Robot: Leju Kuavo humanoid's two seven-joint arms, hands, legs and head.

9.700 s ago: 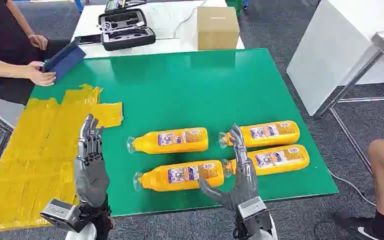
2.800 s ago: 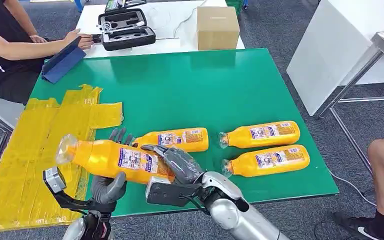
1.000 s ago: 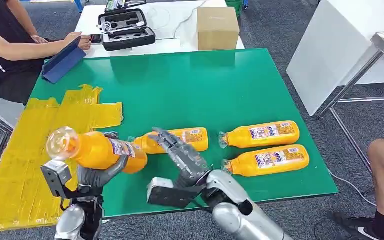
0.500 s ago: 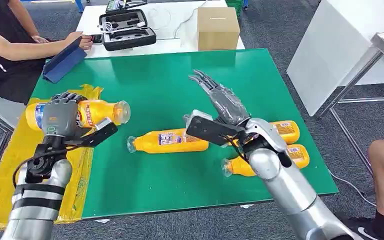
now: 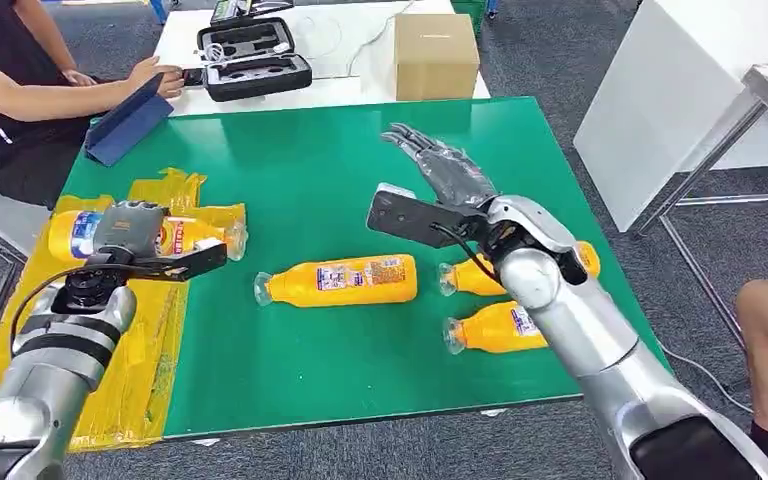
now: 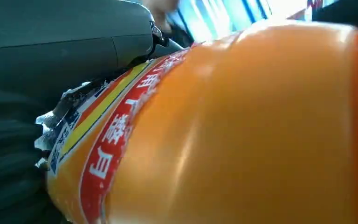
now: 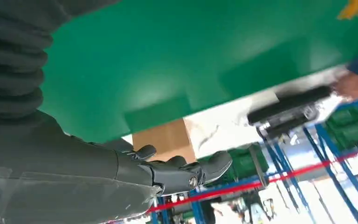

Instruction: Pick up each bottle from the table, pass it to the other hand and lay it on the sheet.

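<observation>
Bottle (image 5: 145,233) over sheet (image 5: 80,300), cardboard box (image 5: 435,55) behind

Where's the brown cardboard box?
In the head view, the cardboard box sits on the white table just beyond the green table's far edge, right of the open black case.

Left hand (image 5: 128,228) is wrapped around an orange bottle (image 5: 80,232), holding it sideways over the yellow sheet (image 5: 80,330) with the cap end pointing toward the green table (image 5: 360,180). Right hand (image 5: 447,170) is up above the table, fingers spread, nothing in it. Three more bottles lie on the green: one in the middle (image 5: 340,281), two partly behind the right arm (image 5: 465,277) (image 5: 490,328). A person (image 5: 10,90) sits at the far left by a blue tablet (image 5: 125,122).
</observation>
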